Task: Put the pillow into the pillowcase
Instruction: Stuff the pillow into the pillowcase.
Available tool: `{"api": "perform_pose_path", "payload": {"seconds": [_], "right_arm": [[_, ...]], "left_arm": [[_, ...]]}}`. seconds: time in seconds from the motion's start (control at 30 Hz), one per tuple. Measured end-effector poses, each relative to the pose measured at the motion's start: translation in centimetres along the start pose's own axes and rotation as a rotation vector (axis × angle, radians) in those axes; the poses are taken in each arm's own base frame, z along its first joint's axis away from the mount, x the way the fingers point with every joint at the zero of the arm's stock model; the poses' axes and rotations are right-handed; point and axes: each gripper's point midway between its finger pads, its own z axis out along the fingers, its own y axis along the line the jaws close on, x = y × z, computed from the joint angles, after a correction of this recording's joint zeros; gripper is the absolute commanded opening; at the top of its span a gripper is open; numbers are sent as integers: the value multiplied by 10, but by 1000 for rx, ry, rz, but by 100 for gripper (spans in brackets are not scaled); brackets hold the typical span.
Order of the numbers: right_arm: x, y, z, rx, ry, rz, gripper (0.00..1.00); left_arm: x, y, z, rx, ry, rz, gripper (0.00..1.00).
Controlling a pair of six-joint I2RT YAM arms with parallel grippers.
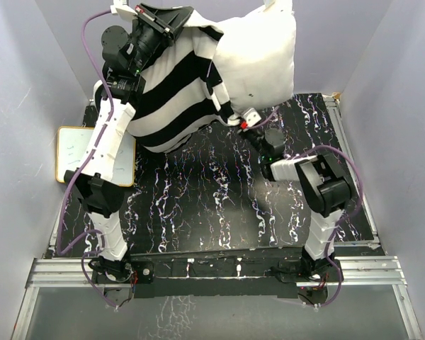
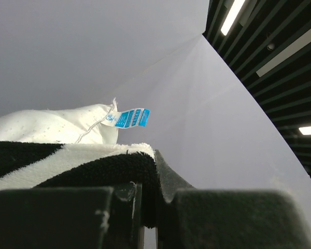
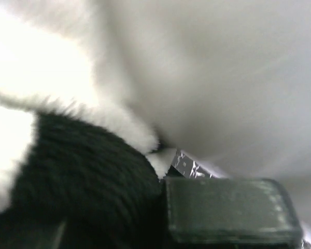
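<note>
Left end effector (image 2: 150, 196) and right end effector (image 1: 246, 117) both pinch pillowcase (image 1: 171, 99) — pillow (image 1: 261, 57) half hidden

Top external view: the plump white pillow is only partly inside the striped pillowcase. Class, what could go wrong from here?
About half of the plump white fabric pillow sticks out of the black-and-white striped fabric pillowcase; a tug could let it slide out.
The left gripper pinches only a thin fold of hem, which might slip free.
The right gripper bites where case meets pillow, so it may have caught the pillow too.
</note>
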Motion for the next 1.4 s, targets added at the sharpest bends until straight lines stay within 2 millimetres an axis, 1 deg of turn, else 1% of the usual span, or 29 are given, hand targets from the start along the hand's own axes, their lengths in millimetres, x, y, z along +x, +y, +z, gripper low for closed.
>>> {"api": "perform_pose_path", "payload": {"seconds": [0.07, 0.17, 0.23, 0.3, 0.37, 0.4, 0.43, 0.5, 0.53, 0.57, 0.6, 0.67, 0.77, 0.83, 0.87, 0.9, 0.93, 0.97, 1.03, 1.1, 1.13, 1.17, 1.2, 1.23, 1.27, 1.3, 1.33, 1.37, 1.4], "right_arm": [[-25, -14, -2, 0, -44, 14, 8], [-67, -55, -5, 10, -90, 52, 8], [-89, -95, 0, 20, -98, 96, 8], [-117, -159, 4, 64, -110, 144, 8], [-150, -226, -7, 119, -134, 175, 8], [-166, -246, -13, 134, -152, 178, 8], [-188, -274, -23, 154, -170, 182, 8], [-227, -292, -32, 139, -213, 179, 8], [-248, -290, -35, 112, -232, 184, 8], [-268, -281, -37, 69, -249, 189, 8], [-285, -268, -39, 18, -259, 200, 8], [-320, -228, -42, -116, -277, 223, 8], [-363, -152, -49, -354, -287, 254, 8], [-376, -114, -55, -467, -266, 267, 8], [-380, -102, -59, -504, -258, 266, 8], [-379, -102, -63, -508, -248, 261, 8], [-374, -117, -66, -475, -238, 252, 8], [-363, -142, -69, -414, -217, 242, 8], [-329, -204, -72, -255, -155, 233, 8], [-293, -243, -69, -149, -100, 256, 8], [-272, -250, -63, -113, -64, 275, 8], [-255, -243, -54, -97, -30, 292, 8], [-241, -221, -43, -119, 15, 318, 8], [-238, -190, -29, -165, 43, 334, 8], [-242, -152, -17, -235, 67, 352, 8], [-254, -114, -9, -311, 76, 360, 8], [-273, -82, -4, -381, 65, 358, 8], [-295, -60, -3, -434, 42, 343, 8], [-313, -48, -4, -464, 16, 322, 8]], "left_arm": [[1, -4, -4, 7, 1, 1, 0], [5, -4, -9, 18, 13, 1, 0], [9, -3, -11, 29, 32, 4, 0], [14, -3, -13, 41, 60, 10, 0], [21, 2, -17, 42, 102, 16, 0], [26, 7, -20, 40, 128, 18, 0], [33, 15, -24, 35, 167, 21, 0], [46, 33, -31, 18, 230, 22, 0], [55, 44, -35, 10, 270, 25, 0], [65, 58, -41, -5, 314, 26, 0], [74, 72, -46, -21, 348, 29, 0], [78, 93, -54, -46, 380, 47, 0], [69, 123, -66, -82, 388, 93, 0], [57, 137, -72, -101, 374, 119, 0], [50, 140, -75, -100, 364, 129, 0], [43, 140, -76, -89, 352, 138, 0], [38, 138, -77, -68, 341, 148, 0], [36, 134, -77, -46, 335, 156, 0], [39, 120, -83, 16, 320, 182, 0], [51, 105, -95, 51, 323, 204, 0], [58, 96, -100, 67, 329, 224, 0], [64, 87, -103, 85, 335, 248, 0], [70, 77, -102, 112, 341, 274, 0], [75, 70, -100, 134, 349, 294, 0], [79, 66, -96, 155, 361, 317, 0], [78, 65, -88, 172, 364, 348, 0], [74, 70, -82, 176, 360, 368, 0], [65, 78, -75, 175, 349, 389, 0], [54, 87, -68, 178, 326, 413, 0]]}}
